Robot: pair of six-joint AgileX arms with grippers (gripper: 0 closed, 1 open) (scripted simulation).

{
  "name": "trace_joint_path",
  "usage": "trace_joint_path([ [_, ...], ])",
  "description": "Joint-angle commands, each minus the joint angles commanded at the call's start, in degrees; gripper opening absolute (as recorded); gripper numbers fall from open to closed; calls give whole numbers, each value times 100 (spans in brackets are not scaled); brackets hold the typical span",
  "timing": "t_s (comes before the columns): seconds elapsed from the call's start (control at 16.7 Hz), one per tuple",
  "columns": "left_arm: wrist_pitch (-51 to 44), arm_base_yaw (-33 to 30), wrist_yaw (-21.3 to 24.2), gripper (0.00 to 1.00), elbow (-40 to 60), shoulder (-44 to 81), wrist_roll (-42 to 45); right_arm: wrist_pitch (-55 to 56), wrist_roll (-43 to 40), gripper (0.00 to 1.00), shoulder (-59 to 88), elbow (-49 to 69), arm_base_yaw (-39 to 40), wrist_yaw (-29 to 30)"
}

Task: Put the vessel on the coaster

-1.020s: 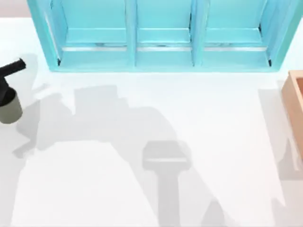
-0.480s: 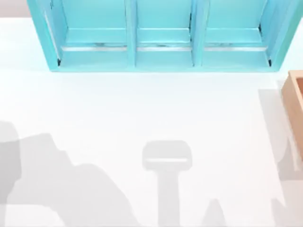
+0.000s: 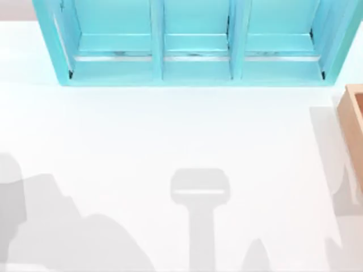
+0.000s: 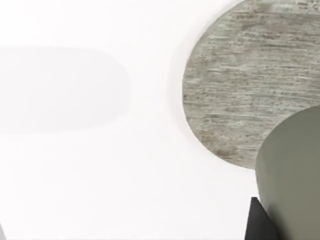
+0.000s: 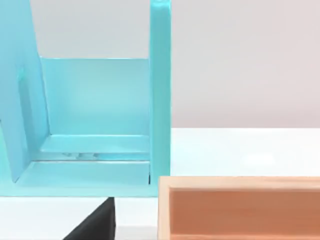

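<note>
Gone from the overhead view since a second ago: left claw [image 4: 256, 225] and vessel [image 4: 295, 175], then at the left edge of the white worktop [image 3: 170, 130]. Grey shadows on the left side of the worktop now lower and broader than then.

From above: teal shelf unit [image 3: 193, 73] with three open bays along the far edge, and a corner of a pale wooden box [image 3: 354, 124] at the right edge.

From the left wrist camera: dark olive-grey vessel, close to the lens, plain and matte. Clamped in the left claw, one dark fingertip pressed against its side. Behind it a round coaster [image 4: 240, 80], grey with a streaked wood grain, lying flat on the worktop. Vessel overlapping the coaster's near rim; whether touching it or held above it, cannot tell.

From the right wrist camera: right claw [image 5: 95, 225] seen as one dark wedge, near the wooden box and facing an end bay of the teal shelf unit. Apart or together, cannot tell.
</note>
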Motion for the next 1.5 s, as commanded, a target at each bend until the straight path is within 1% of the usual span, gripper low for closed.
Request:
trace_joint_path([
  [0.12,19,-29,-4,0,-2,26,1,0,0,100,0,0,0,0],
  [0.24,233,-28,4,0,-198,54,-7,0,0,100,0,0,0,0],
  [0.6,1419,-26,3,0,-1146,260,-17,0,0,100,0,0,0,0],
  [0.9,1489,-22,3,0,-1210,280,-18,0,0,100,0,0,0,0],
  [1.5,1489,-22,3,75,-1210,280,-18,0,0,100,0,0,0,0],
])
